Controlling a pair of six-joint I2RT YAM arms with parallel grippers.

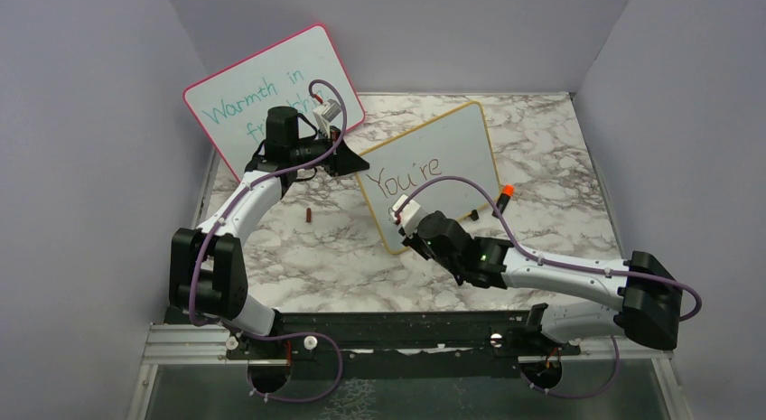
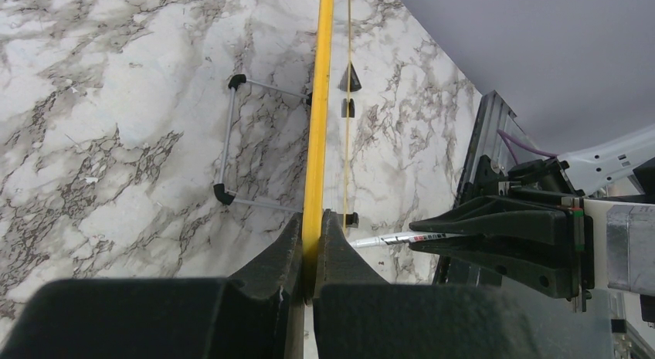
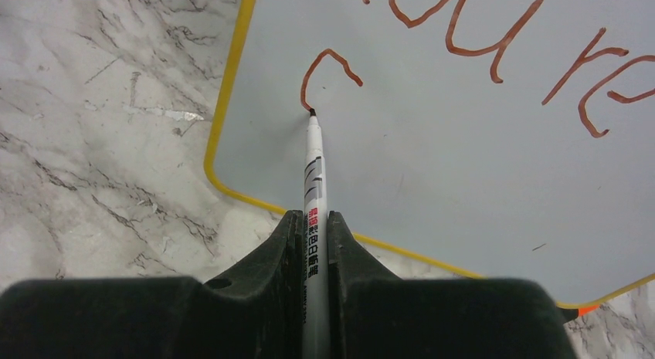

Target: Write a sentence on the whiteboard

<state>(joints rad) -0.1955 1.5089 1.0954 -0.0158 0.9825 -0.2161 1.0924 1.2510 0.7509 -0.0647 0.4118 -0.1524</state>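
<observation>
The yellow-framed whiteboard [image 1: 461,140] stands tilted on the marble table. It bears the red-brown word "You're" [image 1: 408,177] and, below it, the start of a "c" [image 3: 328,66]. My left gripper [image 1: 354,162] is shut on the board's left edge, and the yellow frame [image 2: 317,104] sits between its jaws [image 2: 312,229]. My right gripper [image 1: 408,228] is shut on a white marker [image 3: 314,166], also seen in the left wrist view [image 2: 386,240]. The marker's tip touches the board at the lower end of the "c". The right gripper [image 3: 314,224] is low in front of the board's lower left corner.
A larger pink-framed board [image 1: 271,86] with teal writing leans at the back left, behind my left arm. A small dark red cap [image 1: 309,214] lies on the table left of the board. An orange-tipped object [image 1: 507,191] lies by the board's right edge. The board's wire stand [image 2: 228,143] has black feet.
</observation>
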